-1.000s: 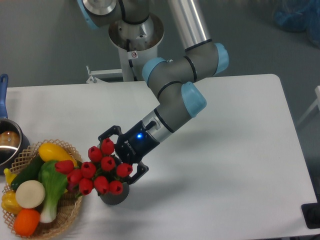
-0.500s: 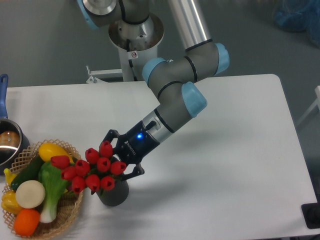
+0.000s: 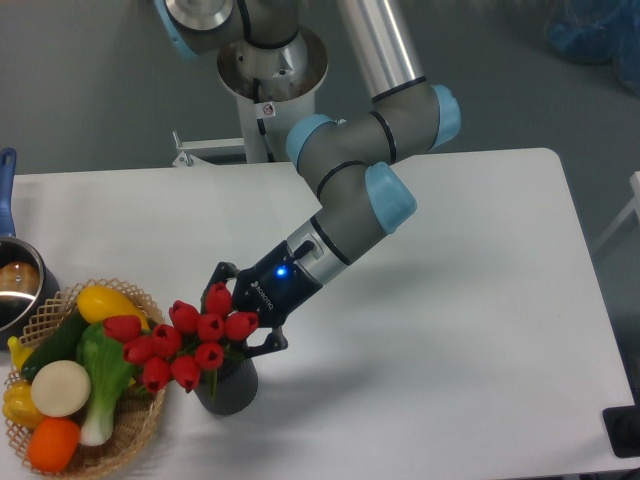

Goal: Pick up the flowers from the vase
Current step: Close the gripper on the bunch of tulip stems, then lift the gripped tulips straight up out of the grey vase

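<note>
At the front-left of the white table (image 3: 430, 330), the black two-finger gripper (image 3: 232, 320) sits low, reaching down-left from the grey and light-blue UR5e arm (image 3: 350, 190); a blue indicator light glows on the gripper body. Its fingers are drawn in against the right side of the bunch of glossy red tulip buds with dark green stems (image 3: 185, 345), one finger visible above the bunch and one below it, so it appears closed on the vase, near its rim; actual contact is hidden by the buds. The bunch tilts left, its buds spread toward the basket, and green stems run down into the short dark grey ribbed cylindrical vase (image 3: 228, 388), which stands upright on the table directly beneath. Just left of the vase, touching or nearly so, is the round wicker basket (image 3: 140, 425) holding yellow, green, white and orange vegetables. Farther left, at the table edge, a steel pot with a blue handle (image 3: 15, 290) is partly cut off by the frame.
</note>
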### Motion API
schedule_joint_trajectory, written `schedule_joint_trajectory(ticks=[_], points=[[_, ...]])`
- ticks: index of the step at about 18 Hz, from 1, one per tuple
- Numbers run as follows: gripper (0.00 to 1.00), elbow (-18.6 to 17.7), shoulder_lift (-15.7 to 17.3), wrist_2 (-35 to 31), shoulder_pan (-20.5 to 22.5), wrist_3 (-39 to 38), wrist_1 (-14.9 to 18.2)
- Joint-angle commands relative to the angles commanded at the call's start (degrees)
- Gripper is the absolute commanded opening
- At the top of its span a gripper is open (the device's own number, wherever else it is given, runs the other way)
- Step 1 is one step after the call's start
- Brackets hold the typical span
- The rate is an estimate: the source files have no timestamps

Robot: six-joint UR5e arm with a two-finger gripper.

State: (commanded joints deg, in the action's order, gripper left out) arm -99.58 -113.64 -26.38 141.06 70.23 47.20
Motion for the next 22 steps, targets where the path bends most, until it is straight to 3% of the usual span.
schedule_joint_trajectory(ticks=[22], points=[[0.37,3.0,3.1,10.7,1.4,-6.9,-0.1]])
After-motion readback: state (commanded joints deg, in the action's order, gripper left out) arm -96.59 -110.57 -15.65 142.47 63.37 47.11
